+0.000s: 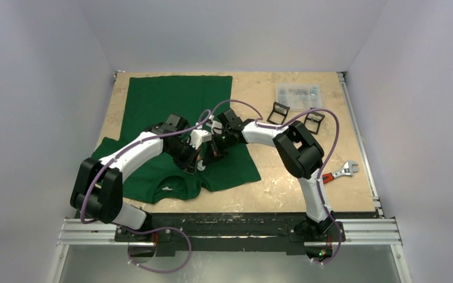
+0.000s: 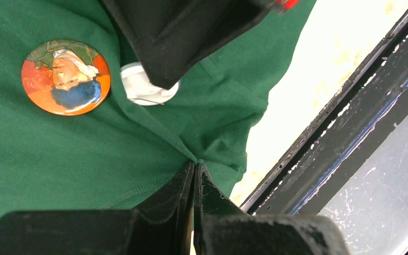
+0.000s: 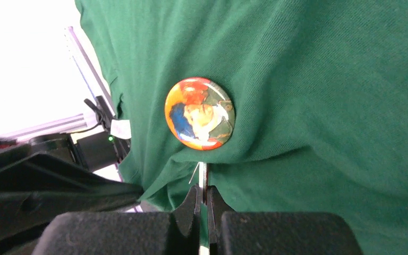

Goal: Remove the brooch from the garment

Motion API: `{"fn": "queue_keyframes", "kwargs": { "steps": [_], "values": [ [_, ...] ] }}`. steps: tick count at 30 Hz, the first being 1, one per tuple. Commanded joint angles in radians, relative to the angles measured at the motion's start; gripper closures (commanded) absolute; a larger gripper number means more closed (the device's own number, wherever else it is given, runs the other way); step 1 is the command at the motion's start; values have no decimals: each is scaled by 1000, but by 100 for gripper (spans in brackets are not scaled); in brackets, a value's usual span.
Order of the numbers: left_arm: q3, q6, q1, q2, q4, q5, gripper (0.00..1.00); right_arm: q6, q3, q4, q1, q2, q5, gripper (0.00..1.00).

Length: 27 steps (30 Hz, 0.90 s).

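Pinching left gripper (image 2: pixel 195 172): jaws pressed fully together on a puckered fold of the garment (image 2: pixel 58 159), the cloth gathered to a point at the tips.
Right gripper (image 3: pixel 203 195): jaws closed on the thin edge of a white disc (image 2: pixel 138 87) (a fine wire crosses its flat face), just beside the brooch.
Brooch (image 3: pixel 200 113): round, glossy, slightly domed button printed in orange, red and blue. It sits on the green cloth just beyond the right fingertips.
Garment: soft dark green jersey with a fine knit, spread on the left half of the table (image 1: pixel 283 177), neck toward the arms, creased around both grippers.
Table: pale beige, stone-mottled slab.
Right side of table, apart from the cloth: clear plastic box (image 1: pixel 298 94), two black square frames (image 1: pixel 278 112), steel wrench (image 1: pixel 339 172) with a red handle.
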Motion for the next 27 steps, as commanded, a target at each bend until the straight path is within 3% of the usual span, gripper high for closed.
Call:
{"fn": "queue_keyframes", "kwargs": {
  "steps": [1, 9, 16, 22, 24, 26, 27],
  "values": [
    [23, 38, 10, -8, -19, 19, 97, -62, -19, 23, -20, -104, -54, 100],
    [28, 50, 35, -7, -32, 9, 62, -105, -60, -12, -35, -172, -81, 100],
    [63, 25, 164, -155, -20, 203, 50, -248, -65, -80, -83, -271, -155, 100],
    [171, -26, 170, -269, 3, 258, 40, -282, -125, 1, -120, -441, -254, 100],
    [227, -42, 171, -282, -21, 287, 29, -289, -132, 18, -121, -490, -289, 100],
    [273, -57, 171, -306, -28, 310, 25, -291, -140, 45, -120, -541, -316, 100],
    [292, -63, 171, -325, -29, 313, 10, -292, -143, 57, -121, -565, -327, 100]
  ]
}}
